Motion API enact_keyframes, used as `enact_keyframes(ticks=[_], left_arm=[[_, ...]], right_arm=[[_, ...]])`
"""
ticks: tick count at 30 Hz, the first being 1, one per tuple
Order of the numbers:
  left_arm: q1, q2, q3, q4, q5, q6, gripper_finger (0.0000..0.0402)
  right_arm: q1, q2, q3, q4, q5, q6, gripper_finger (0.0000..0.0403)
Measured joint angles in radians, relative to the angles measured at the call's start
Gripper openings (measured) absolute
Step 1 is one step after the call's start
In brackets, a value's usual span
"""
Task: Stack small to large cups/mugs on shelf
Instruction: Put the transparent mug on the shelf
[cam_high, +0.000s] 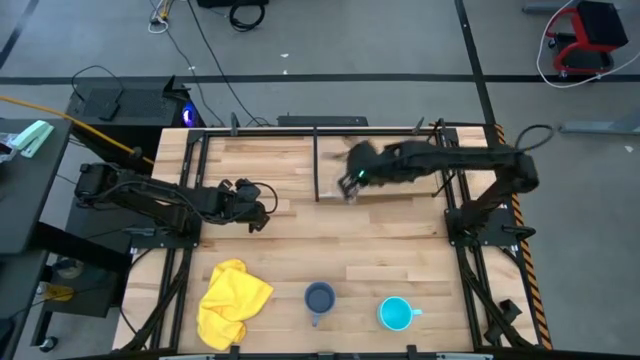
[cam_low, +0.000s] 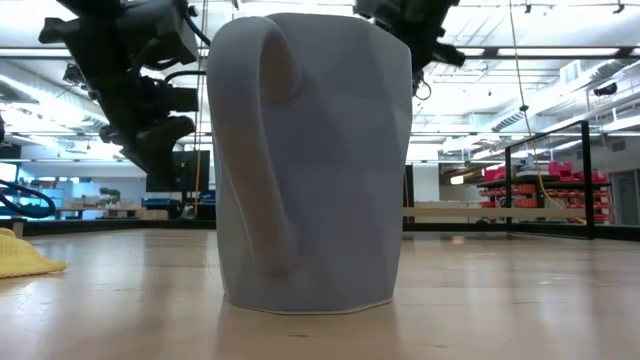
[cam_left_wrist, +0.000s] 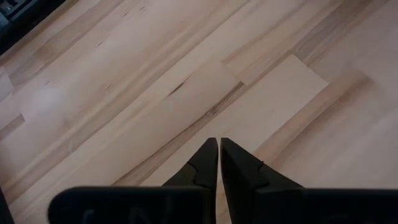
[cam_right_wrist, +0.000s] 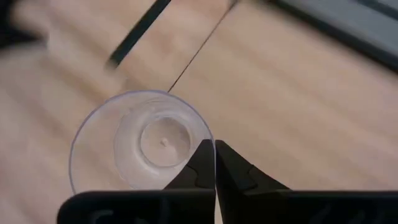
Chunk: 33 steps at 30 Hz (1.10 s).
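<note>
My right gripper (cam_high: 349, 184) is shut on the small clear glass cup (cam_right_wrist: 140, 146) over the left part of the light-wood shelf (cam_high: 400, 140), beside a black upright (cam_high: 317, 165). My left gripper (cam_high: 256, 212) is shut and empty above the bare tabletop at the left middle; it also shows in its wrist view (cam_left_wrist: 219, 149). The dark grey-blue mug (cam_high: 319, 298) stands upright on its base near the table's near edge and fills the low view (cam_low: 310, 160). The cyan mug (cam_high: 396, 314) stands upright to its right. My right gripper holds the glass cup by its rim (cam_right_wrist: 210, 138), one finger inside the cup and one outside, pinching the wall. The fingers come from above, pointing down. The cup is upright, mouth up; whether its base rests on the shelf I cannot tell.
A crumpled yellow cloth (cam_high: 232, 300) lies at the near left of the table and shows at the left in the low view (cam_low: 25, 255). Black frame bars (cam_high: 470, 235) run along both table sides. Bare wood lies between the mugs and the shelf.
</note>
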<state>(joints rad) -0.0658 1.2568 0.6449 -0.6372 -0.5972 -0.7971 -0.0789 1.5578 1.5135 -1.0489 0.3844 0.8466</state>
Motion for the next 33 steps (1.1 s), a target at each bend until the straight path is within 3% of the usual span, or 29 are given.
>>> enact_keyframes(ticks=[6,12,15,33], left_arm=[[0.000,0.000,0.000,0.036,0.000,0.027,0.0016],[0.000,0.001,0.000,0.087,0.000,0.092,0.0023],[0.002,0.001,0.000,0.099,0.000,0.111,0.0027],[0.047,0.001,0.000,0.107,0.000,0.132,0.0020]], right_arm=[[-0.164,-0.047,0.001,0.002,0.014,0.018,0.0000],[-0.283,0.021,0.001,0.003,-0.039,0.048,0.0000],[-0.293,0.076,0.001,0.008,-0.089,0.043,0.0000],[-0.291,0.239,0.000,0.066,-0.100,0.010,0.0000]])
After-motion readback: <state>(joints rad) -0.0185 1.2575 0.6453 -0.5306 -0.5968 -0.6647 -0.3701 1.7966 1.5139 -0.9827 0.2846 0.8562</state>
